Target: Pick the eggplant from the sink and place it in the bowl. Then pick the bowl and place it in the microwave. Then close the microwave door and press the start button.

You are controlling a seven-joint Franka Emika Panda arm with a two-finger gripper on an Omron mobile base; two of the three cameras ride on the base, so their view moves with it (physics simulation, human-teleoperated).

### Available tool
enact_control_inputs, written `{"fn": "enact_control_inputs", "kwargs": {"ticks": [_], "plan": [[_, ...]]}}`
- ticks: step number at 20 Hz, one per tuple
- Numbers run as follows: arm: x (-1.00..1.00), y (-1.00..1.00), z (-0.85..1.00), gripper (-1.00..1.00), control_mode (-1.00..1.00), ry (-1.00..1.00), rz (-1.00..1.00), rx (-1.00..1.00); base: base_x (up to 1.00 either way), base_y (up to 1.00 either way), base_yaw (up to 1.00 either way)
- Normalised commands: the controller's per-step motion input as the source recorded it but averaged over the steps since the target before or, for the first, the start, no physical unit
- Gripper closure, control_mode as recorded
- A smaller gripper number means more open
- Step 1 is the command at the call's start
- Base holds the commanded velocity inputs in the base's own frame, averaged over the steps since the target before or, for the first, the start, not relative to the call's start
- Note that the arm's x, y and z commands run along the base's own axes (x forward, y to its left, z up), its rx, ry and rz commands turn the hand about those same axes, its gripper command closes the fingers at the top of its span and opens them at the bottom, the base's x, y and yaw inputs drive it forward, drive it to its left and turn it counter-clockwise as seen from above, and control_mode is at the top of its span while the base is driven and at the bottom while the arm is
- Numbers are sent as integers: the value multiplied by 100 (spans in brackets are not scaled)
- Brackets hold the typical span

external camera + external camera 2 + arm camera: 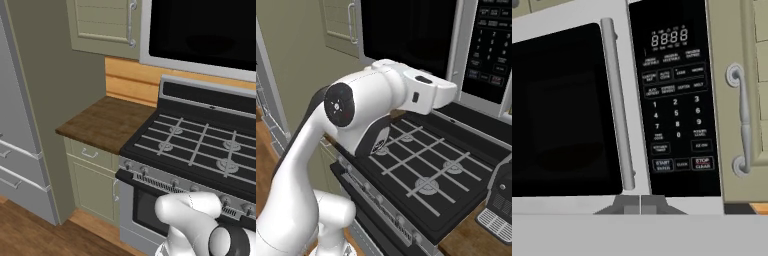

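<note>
Hanging above the black gas stove (197, 145), the microwave (619, 100) sits closed, its door (562, 110) flush against the silver-grey frame with the black glass window dark. Whether the bowl and eggplant are inside cannot be told through that glass. From the right base camera the white arm (356, 115) reaches up and forward over the stove grates toward the microwave's front. A wooden counter (107, 122) adjoins the stove's left edge, with beige cabinet doors (105, 22) above it and a grey refrigerator (17, 130) at the far left. On another counter to the right, just beside the stove, stands a dark appliance with a grille tray (498, 207). In the hand camera, the long vertical bar handle (617, 105) runs down the door's right edge, and the black keypad panel (674, 97) lies beside it, the start button (662, 165) in its bottom row. The gripper (640, 205) faces the lower edge of the microwave below the handle; its fingertips (628, 204) appear pressed close together, a thin seam between them, holding nothing.
</note>
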Motion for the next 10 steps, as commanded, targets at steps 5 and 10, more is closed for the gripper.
{"fn": "enact_control_inputs", "kwargs": {"ticks": [5, 10], "plan": [[32, -12, 0, 100, -100, 0, 0, 0, 0, 0, 0], [25, -17, 0, 100, -100, 0, 0, 0, 0, 0, 0]]}}
